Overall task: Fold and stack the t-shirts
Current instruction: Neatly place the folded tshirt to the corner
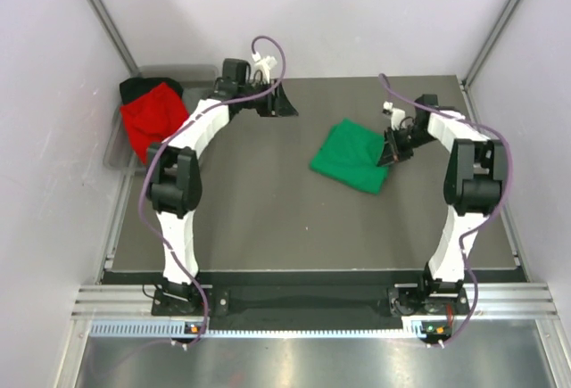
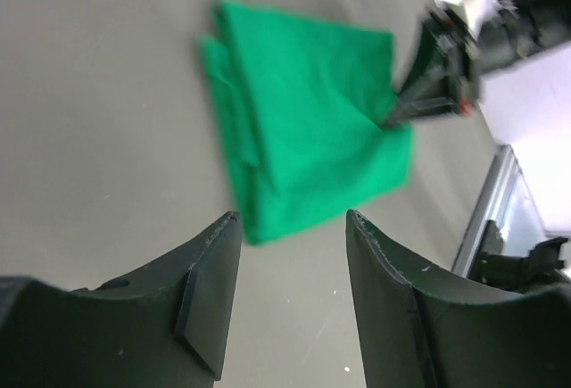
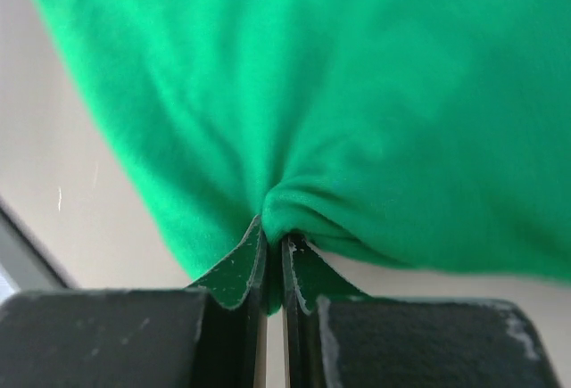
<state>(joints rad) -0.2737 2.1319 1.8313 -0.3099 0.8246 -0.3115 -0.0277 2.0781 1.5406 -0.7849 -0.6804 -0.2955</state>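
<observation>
Right gripper (image 3: 274, 245) pinches the right edge of the green t-shirt (image 1: 350, 154), whose cloth spreads leftward from it; left gripper (image 1: 278, 103), jaws apart and empty, hangs well off the shirt's far-left corner.

A robotics lab test cell: plain white panel walls (image 1: 357, 13) on grey metal struts (image 1: 101, 13) enclose a dark grey tabletop (image 1: 268, 210), with a white-and-black left arm (image 1: 178, 201) and right arm (image 1: 464, 192) bolted to a ribbed aluminium rail (image 1: 513, 303).

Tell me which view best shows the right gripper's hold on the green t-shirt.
The right wrist view: the right gripper is shut on a bunched fold of the green t-shirt. Top external shows it small at the shirt's edge; left wrist shows it blurred.
</observation>
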